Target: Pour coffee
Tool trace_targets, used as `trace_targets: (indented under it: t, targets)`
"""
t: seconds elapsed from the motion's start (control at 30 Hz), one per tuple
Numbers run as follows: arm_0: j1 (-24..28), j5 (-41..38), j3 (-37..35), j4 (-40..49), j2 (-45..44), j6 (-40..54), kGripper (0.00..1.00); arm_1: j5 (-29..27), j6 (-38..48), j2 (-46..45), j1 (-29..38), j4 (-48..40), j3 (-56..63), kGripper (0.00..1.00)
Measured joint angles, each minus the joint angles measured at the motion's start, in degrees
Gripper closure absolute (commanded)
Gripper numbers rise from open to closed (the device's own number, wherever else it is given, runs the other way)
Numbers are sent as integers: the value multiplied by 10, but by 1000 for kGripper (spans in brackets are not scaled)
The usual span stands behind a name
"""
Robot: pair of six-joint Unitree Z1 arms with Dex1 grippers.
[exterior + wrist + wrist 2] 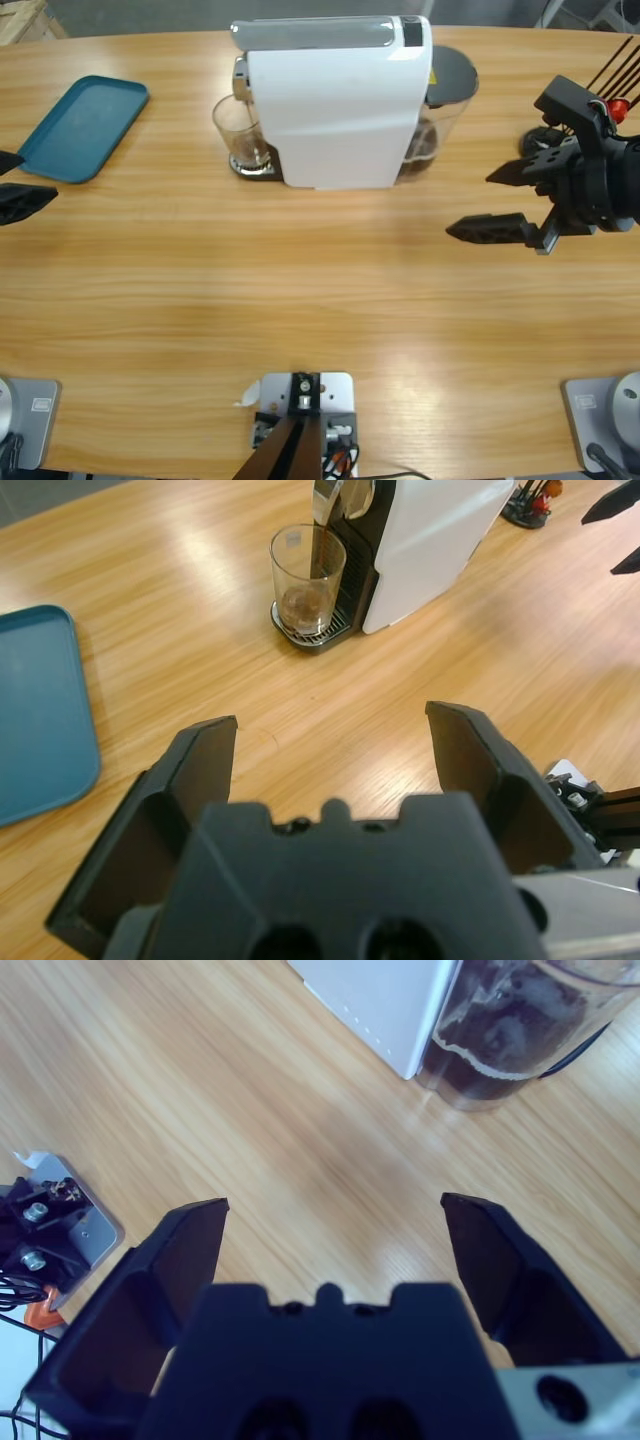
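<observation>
A: Where is the coffee [304, 605] right now?

B: You have a little of it, dark, in the bottom of the glass [306, 578]. The glass stands upright on the drip grate of the white machine [340, 105], under the spout, at the far middle of the counter [300, 300].

A: And your left claw [330, 750]?

B: Spread wide, nothing between the jaws. It hangs over bare wood, well apart from the glass, with the blue tray [40, 710] off to its side.

A: Your right claw [330, 1235]?

B: Also spread and holding nothing. In the high view it sits at the counter's right edge [510, 205], near the machine's clear water tank [515, 1025] but not touching it.
</observation>
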Motion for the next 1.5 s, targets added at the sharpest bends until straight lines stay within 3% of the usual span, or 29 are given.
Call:
trace_targets:
  t: [1.23, 1.5]
  targets:
    - [0, 1, 0, 0, 3, 0, 184, -1, 5, 0, 0, -1, 0, 41]
    - [0, 1, 0, 0, 5, 0, 184, -1, 7, 0, 0, -2, 0, 0]
